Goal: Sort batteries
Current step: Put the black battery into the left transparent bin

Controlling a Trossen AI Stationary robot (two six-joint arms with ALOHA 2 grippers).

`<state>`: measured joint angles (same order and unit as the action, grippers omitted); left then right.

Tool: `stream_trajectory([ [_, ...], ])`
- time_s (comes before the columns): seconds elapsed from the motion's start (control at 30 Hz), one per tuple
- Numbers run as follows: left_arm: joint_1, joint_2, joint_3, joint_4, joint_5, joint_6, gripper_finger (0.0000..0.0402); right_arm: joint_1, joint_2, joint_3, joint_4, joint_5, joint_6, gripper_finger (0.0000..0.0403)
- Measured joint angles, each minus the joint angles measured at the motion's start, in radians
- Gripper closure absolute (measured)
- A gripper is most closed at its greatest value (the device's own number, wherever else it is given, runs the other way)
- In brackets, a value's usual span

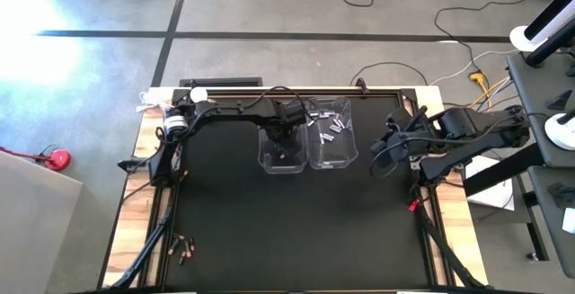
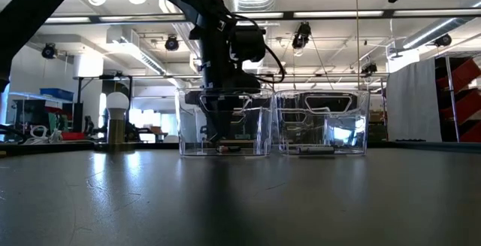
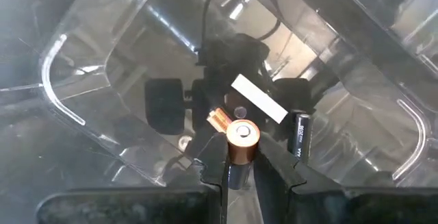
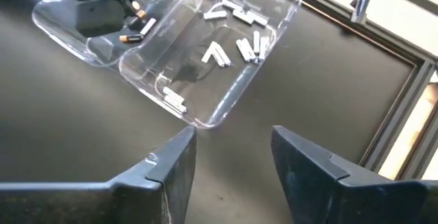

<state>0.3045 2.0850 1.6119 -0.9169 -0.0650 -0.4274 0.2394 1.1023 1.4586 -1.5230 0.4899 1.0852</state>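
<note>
Copper battery (image 3: 242, 139) pinched in left claw (image 3: 241, 157), plain only from its wrist; right claw (image 4: 231, 157) wide, empty.

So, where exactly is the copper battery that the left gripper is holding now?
The copper battery is clamped in the left gripper, which reaches down into the left clear bin at the table's far middle, beside the bin of white batteries.

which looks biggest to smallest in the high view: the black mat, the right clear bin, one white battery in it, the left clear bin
1. Black mat, largest by far.
2. Right clear bin and left clear bin: they look about alike, so no ranking between them.
3. White battery, smallest, tiny inside the right bin.
</note>
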Motion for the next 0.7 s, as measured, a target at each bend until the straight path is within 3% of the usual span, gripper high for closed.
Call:
stream_trajectory([
  [0.27, -0.002, 0.000, -0.004, -0.024, 0.029, -0.001, 0.0373, 0.000, 0.000, 0.084, 0.088, 0.046, -0.090, 0.0239],
  [0.5, -0.004, 0.000, -0.004, -0.019, 0.030, 0.048, 0.0373, -0.007, 0.006, 0.087, 0.222, 0.122, -0.349, 0.0259],
  [0.7, -0.007, 0.000, -0.004, -0.033, 0.039, 0.019, 0.0373, -0.036, 0.054, 0.071, 0.227, 0.038, -0.372, 0.0283],
])
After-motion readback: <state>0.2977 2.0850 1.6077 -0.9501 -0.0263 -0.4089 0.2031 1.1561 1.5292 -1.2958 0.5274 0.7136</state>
